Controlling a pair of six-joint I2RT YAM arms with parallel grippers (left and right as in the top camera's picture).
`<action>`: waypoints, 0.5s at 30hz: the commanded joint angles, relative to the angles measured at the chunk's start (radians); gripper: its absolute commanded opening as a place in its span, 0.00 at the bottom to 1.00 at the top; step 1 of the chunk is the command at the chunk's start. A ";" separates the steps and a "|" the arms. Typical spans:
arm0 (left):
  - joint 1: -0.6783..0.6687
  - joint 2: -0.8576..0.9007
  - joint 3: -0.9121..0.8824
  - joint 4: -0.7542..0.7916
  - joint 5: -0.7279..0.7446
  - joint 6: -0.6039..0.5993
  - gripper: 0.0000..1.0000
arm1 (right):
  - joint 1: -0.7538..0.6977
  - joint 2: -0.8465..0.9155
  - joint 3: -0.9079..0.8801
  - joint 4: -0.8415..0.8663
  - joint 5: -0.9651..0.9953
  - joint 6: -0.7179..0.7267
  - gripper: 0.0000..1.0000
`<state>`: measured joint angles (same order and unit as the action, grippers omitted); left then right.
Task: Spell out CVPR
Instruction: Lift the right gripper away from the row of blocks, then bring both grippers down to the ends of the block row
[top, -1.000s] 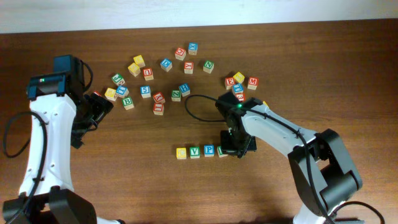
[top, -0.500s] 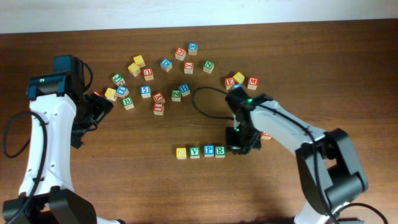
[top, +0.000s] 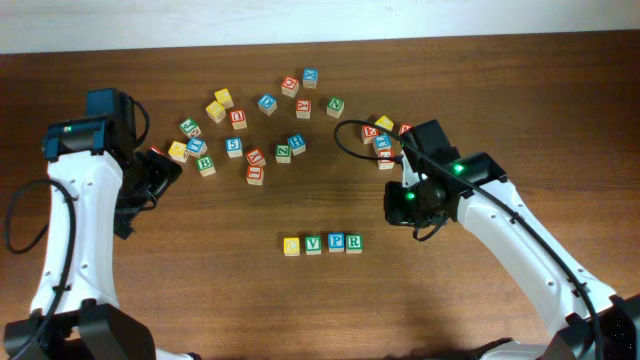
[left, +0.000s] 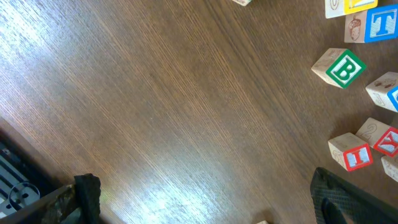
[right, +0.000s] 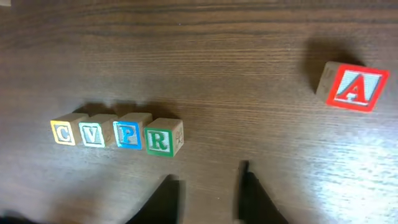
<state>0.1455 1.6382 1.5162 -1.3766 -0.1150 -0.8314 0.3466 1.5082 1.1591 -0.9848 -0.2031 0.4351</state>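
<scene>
While the right gripper hangs part-open and empty near the R block (last in the row), a low sweep could knock it askew.

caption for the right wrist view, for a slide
Four blocks spell CVPR in a row on the table, a red A block apart

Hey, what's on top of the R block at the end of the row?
Nothing: the R block shows its green letter uncovered, with the right hand off to one side. The table under the block is hidden.
</scene>
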 joint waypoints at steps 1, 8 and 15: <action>0.007 0.000 0.002 0.026 0.002 -0.008 0.99 | 0.000 0.033 0.002 0.000 0.024 -0.001 0.32; -0.164 0.002 -0.142 0.056 0.156 0.351 0.22 | 0.000 0.128 -0.057 0.005 0.024 0.038 0.13; -0.335 0.006 -0.490 0.430 0.259 0.352 0.00 | 0.001 0.203 -0.075 0.024 0.028 0.079 0.04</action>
<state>-0.1444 1.6428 1.1027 -1.0103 0.0647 -0.4938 0.3466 1.6772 1.1049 -0.9684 -0.1833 0.4759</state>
